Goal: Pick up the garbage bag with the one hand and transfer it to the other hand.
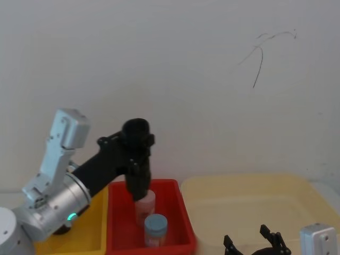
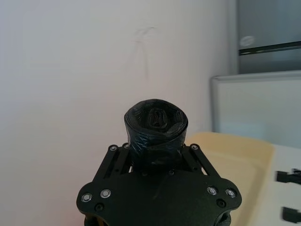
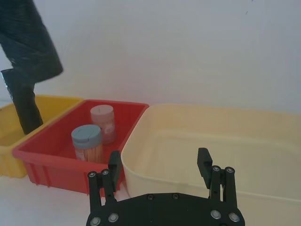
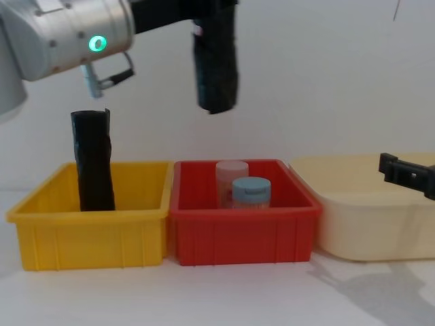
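While the left gripper (image 2: 155, 157) was closed tight around the garbage bag (image 4: 216, 68), the roll hung upright in mid-air, well above the red bin (image 4: 245, 234) and clear of the pink-lidded jar (image 4: 231, 173) and the blue-lidded jar (image 4: 251, 193) standing in it. A second black roll (image 4: 93, 163) stood in the yellow bin (image 4: 88, 238) to the left. The right gripper (image 3: 159, 160) sat low at the near right, its jaws spread wide and holding nothing, near the cream bin (image 4: 367, 224). Judged from this state, the handover had not yet begun. Hazards: the soft plastic could slip or unroll if the left jaws released before the right jaws had closed on it, and a skewed approach could knock the roll loose and drop it onto the jars. All three bins rested on a white table (image 4: 238, 299) set against a plain white wall (image 1: 159, 64) bearing a thin dark scribble (image 1: 260, 61).
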